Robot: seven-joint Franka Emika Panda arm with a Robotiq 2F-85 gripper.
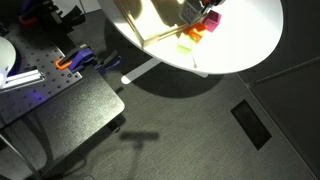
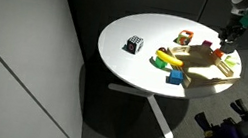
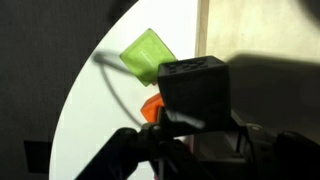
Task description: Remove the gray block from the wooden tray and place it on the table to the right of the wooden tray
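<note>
Blocks are lying in an exterior view just beside the large flat wooden tray of light tan wood [image 1: 160,18] on the round white tabletop [image 1: 250,38]: a yellow-green block [image 1: 185,43] and an orange block [image 1: 196,33], with the gripper [image 1: 208,14] hanging close above the tray's corner. In an exterior view the gripper [image 2: 228,43] is hovering over the tray [image 2: 214,74], while a black-and-white checkered cube [image 2: 134,45] is resting well apart from the tray. In the wrist view the small dark gray block [image 3: 195,80] is sitting in shadow at the tray's rim, between dark fingers; a green block [image 3: 148,55] is lying beside the tray. Whether the fingers are clamping the block I cannot tell.
</note>
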